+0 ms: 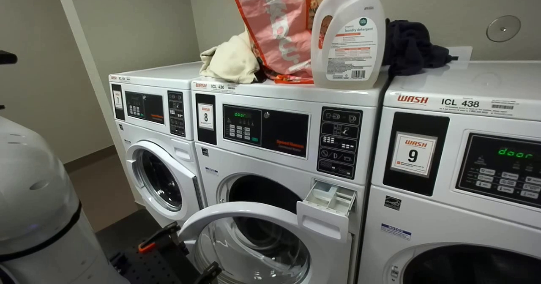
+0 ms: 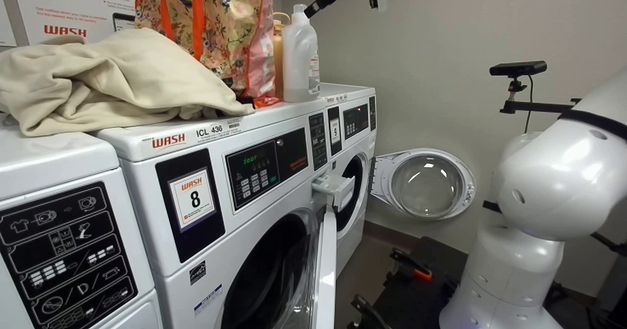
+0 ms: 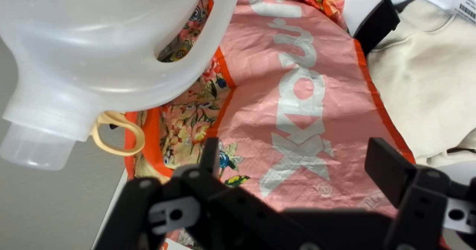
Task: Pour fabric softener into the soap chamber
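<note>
Wrist view: the gripper point(image 3: 292, 159) (spread wide) faces a pink bag point(image 3: 305, 93) between jug point(image 3: 100, 64) and cream cloth point(image 3: 427, 90).

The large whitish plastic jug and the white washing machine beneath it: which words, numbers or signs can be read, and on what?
"laundry detergent": red-and-white label on the jug
"WASH", "ICL 436": machine, upper front edge
"WASH", "8": white sticker
"door": small display
"D": black instruction panel
Other print: too small or blurred.

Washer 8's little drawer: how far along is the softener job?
Done: the drawer is pulled out. In hand: nothing gripped; the gripper hangs open near the jug. Left: grasping the jug, which stands capped on washer 8, then probably uncapping and pouring.
</note>
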